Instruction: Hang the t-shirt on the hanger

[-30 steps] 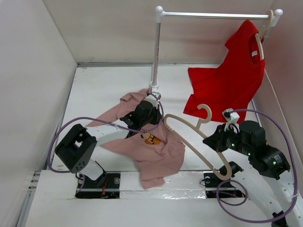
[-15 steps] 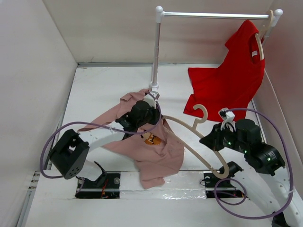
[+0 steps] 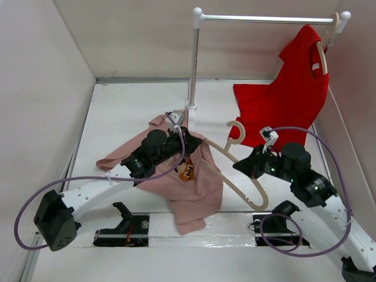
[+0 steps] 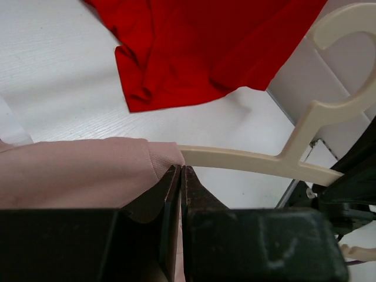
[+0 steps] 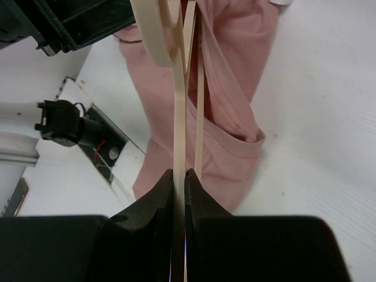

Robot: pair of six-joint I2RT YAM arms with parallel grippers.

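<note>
Pinching the t-shirt (image 4: 76,170) by its edge in my left fingers (image 4: 154,202), I'd push the hanger (image 4: 235,158) — clamped in my right fingers (image 5: 155,200), its far arm tucked into the cloth just beyond my left tips — deeper without twisting.

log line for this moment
left gripper: shut on t-shirt | right gripper: shut on hanger | hanger end at shirt edge
</note>
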